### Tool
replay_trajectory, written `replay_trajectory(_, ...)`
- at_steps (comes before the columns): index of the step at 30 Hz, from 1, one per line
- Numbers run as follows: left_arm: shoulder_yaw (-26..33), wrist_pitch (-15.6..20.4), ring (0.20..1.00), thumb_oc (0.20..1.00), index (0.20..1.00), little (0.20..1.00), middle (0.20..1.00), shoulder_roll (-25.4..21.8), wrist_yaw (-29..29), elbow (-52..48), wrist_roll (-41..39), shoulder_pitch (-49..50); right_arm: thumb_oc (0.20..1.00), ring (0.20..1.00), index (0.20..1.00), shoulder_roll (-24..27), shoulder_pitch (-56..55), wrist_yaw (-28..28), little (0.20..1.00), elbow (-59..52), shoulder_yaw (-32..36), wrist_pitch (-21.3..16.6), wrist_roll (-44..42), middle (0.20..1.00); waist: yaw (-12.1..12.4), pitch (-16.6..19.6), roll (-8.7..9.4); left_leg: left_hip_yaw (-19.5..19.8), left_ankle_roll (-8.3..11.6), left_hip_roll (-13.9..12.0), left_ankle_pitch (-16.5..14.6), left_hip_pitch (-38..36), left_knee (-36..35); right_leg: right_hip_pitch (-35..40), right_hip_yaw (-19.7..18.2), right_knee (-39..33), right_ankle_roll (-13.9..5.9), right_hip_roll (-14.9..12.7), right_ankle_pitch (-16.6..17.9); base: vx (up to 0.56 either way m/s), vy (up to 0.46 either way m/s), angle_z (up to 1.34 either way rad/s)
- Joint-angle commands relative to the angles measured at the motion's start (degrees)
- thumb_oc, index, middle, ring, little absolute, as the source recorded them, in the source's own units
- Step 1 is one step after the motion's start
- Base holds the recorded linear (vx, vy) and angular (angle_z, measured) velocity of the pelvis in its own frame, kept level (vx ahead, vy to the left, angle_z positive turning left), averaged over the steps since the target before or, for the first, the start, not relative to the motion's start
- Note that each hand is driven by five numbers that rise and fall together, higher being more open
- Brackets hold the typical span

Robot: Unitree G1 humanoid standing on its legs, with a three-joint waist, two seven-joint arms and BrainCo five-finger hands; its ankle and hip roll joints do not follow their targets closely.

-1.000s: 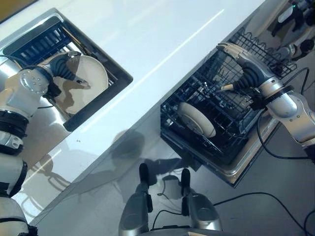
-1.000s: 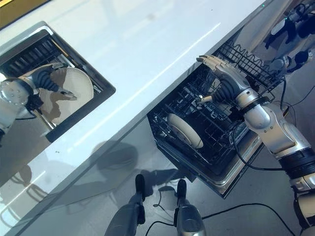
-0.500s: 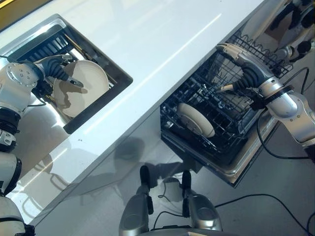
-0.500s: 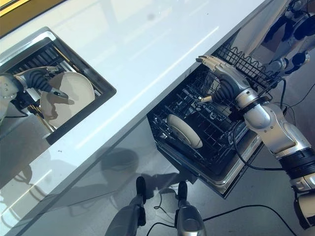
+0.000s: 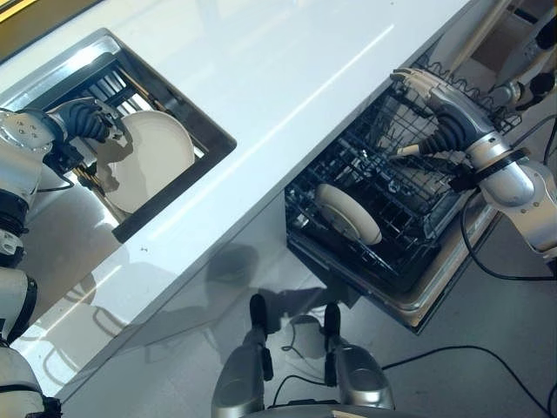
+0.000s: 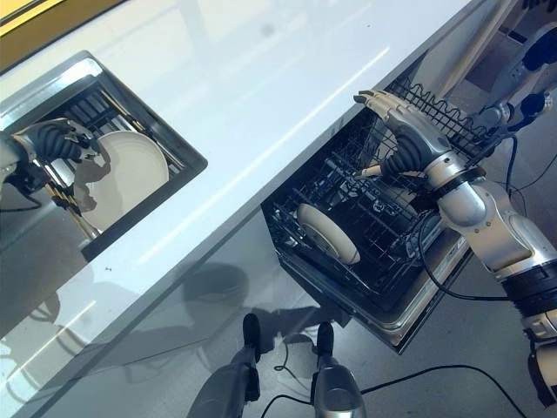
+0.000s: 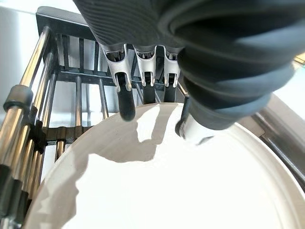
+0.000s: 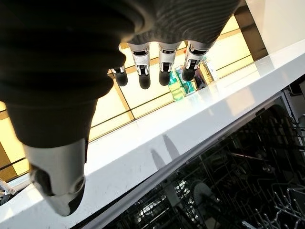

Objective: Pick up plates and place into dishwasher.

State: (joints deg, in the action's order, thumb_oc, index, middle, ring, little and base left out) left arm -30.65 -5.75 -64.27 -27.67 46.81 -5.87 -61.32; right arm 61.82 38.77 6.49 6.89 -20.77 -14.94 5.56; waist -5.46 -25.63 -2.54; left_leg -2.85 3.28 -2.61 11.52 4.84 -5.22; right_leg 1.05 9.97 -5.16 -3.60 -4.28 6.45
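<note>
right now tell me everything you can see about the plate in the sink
The plate is round, off-white and smooth, likely ceramic or plastic, plain, with a slightly raised rim. It leans tilted in the sink against a dark rack with metal bars. The left robot hand is at its upper edge, fingers extended just above the rim; contact is unclear.

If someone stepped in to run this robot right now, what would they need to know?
Left hand: open, poised at the rim of the plate in the sink, which leans against the sink rack; no grasp yet.
Right hand: open, empty, hovering over the dishwasher rack.
Done: one plate in the dishwasher stands in the lower rack.
Left: grip the sink plate, carry it across the counter, slot it in the rack.
</note>
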Motion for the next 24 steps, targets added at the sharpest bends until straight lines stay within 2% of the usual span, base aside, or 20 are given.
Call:
replay_trajectory(1, -0.4, 2.3, 0.200, 0.200, 0.200, 0.200, 0.200, 3.2, -6.4, 0.4, -3.9, 3.8, 1.000, 1.000, 1.000, 3.4, 4.3, 2.7, 1.000, -3.6, 1.5, -1.5, -0.1, 1.000, 0.1, 2.1, 0.87, -2.5, -2.14, 5.2, -10.4, -2.9, 0.5, -6.1, -0.8, 3.9, -3.51, 0.1, -3.1, 0.00, 0.000, 0.00)
replay_trajectory(8, 0.2, 3.6, 0.200, 0.200, 0.200, 0.200, 0.200, 3.2, -5.3, 0.6, -3.9, 4.4, 1.000, 1.000, 1.000, 3.4, 3.5, 2.1, 1.000, -3.8, 2.3, -1.7, 0.1, 1.000, 0.1, 2.4, 0.97, -2.7, -2.10, 5.1, -10.5, -3.2, 0.6, -5.9, -0.5, 3.9, -3.47, 0.0, -3.1, 0.00, 0.000, 0.00)
replay_trajectory(11, 0.8, 6.2, 0.200, 0.200, 0.200, 0.200, 0.200, 3.0, 1.1, 0.4, -2.5, 4.5, 1.000, 1.000, 1.000, 3.4, 3.1, 1.4, 1.000, -3.8, 2.5, -1.7, -0.3, 1.000, 0.1, 2.6, 1.01, -2.8, -2.04, 5.0, -10.5, -3.3, 0.7, -5.7, -0.4, 4.0, -3.46, -0.1, -3.2, 0.00, 0.000, 0.00)
replay_trajectory(12, 1.3, 8.1, 0.200, 0.200, 0.200, 0.200, 0.200, 2.9, 6.0, 0.4, -0.8, 4.6, 1.000, 1.000, 1.000, 3.2, 2.9, 1.2, 1.000, -3.7, 2.6, -1.8, -0.2, 1.000, 0.2, 2.6, 1.09, -2.8, -2.04, 5.0, -10.5, -3.3, 0.7, -5.7, -0.3, 3.9, -3.39, -0.1, -3.2, 0.00, 0.000, 0.00)
replay_trajectory(13, 1.6, 8.5, 0.470, 0.470, 0.470, 0.470, 0.470, 2.7, 8.2, 0.4, -0.2, 4.6, 1.000, 1.000, 1.000, 3.2, 2.8, 1.0, 1.000, -3.6, 2.8, -1.9, -0.3, 1.000, 0.2, 2.7, 1.13, -2.8, -2.03, 5.0, -10.5, -3.3, 0.7, -5.7, -0.4, 3.9, -3.40, -0.1, -3.2, 0.00, 0.000, 0.00)
replay_trajectory(14, 2.1, 10.0, 1.000, 1.000, 1.000, 1.000, 1.000, 2.3, 12.6, 0.9, 0.1, 4.5, 1.000, 1.000, 1.000, 3.4, 2.8, 0.7, 1.000, -3.7, 2.8, -1.6, -0.7, 1.000, 0.3, 2.8, 1.25, -2.7, -2.03, 5.0, -10.5, -3.3, 0.7, -5.8, -0.4, 3.9, -3.44, -0.1, -3.2, 0.00, 0.000, 0.00)
replay_trajectory(18, 5.7, 14.2, 1.000, 1.000, 1.000, 1.000, 1.000, 2.0, 27.2, 1.3, 4.1, 4.1, 1.000, 1.000, 1.000, 2.4, 1.9, 0.0, 1.000, -3.4, 4.2, -1.8, 0.5, 1.000, 0.6, 2.5, 1.96, -2.8, -2.00, 4.7, -10.6, -2.8, 0.9, -6.0, -0.3, 4.0, -3.06, 0.1, -3.5, -0.01, -0.017, 0.01)
replay_trajectory(21, 6.7, 15.6, 1.000, 1.000, 1.000, 1.000, 1.000, 2.1, 30.7, 0.5, 5.9, 4.4, 1.000, 1.000, 1.000, 1.6, 1.6, 0.4, 1.000, -3.3, 4.8, -2.1, 1.8, 1.000, 0.9, 2.2, 2.27, -2.5, -1.96, 4.6, -10.5, -2.4, 1.0, -6.5, -0.3, 4.3, -2.90, 0.2, -3.5, -0.03, -0.029, 0.01)
replay_trajectory(24, 6.9, 14.9, 1.000, 1.000, 1.000, 1.000, 1.000, 2.3, 31.6, -0.4, 6.9, 5.0, 1.000, 1.000, 1.000, 1.3, 1.4, 0.4, 1.000, -3.4, 5.0, -2.2, 2.1, 1.000, 1.0, 2.0, 2.41, -2.4, -1.99, 4.6, -10.5, -2.2, 1.0, -6.7, -0.2, 4.5, -2.88, 0.2, -3.5, 0.00, -0.003, -0.01)
